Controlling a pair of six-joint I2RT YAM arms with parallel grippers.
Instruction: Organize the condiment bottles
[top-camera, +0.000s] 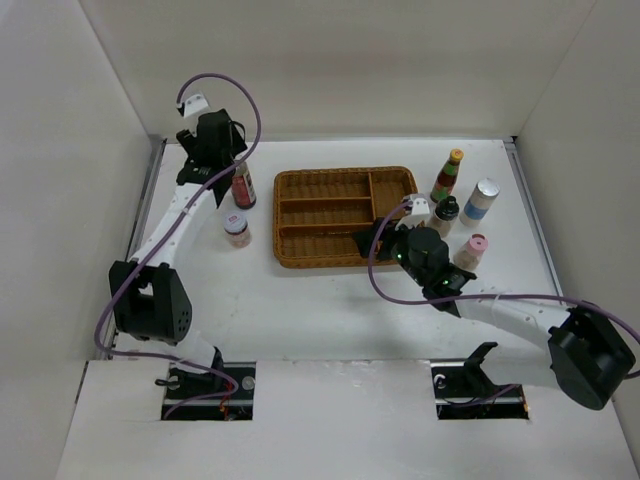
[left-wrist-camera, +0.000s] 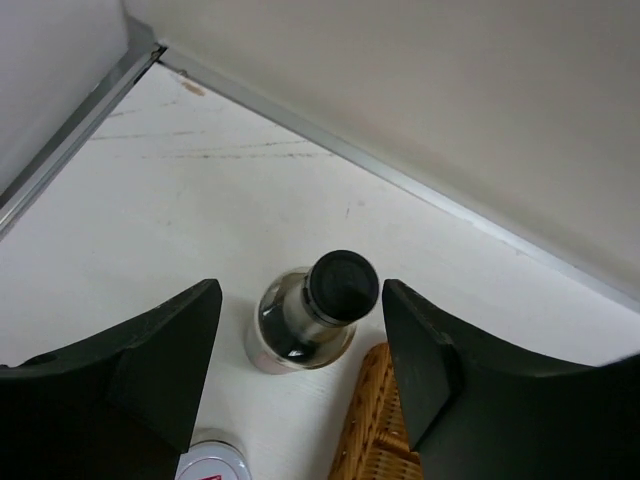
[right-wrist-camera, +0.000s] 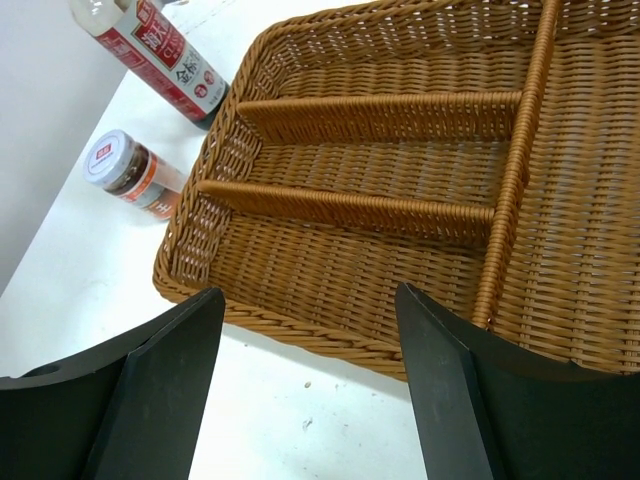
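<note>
Standing right of tray (top-camera: 320, 212) — four bottles (top-camera: 446, 213), overhead-only.

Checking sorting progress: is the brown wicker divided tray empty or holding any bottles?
Empty. The brown wicker divided tray shows only bare weave in every compartment visible from the top and right wrist views.

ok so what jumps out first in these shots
The brown wicker tray mid-table, its visible compartments bare, with four small bottles clustered at its right end. At far left, the open left claw frames a tall black-capped bottle, a white-lidded jar just nearer.
</note>
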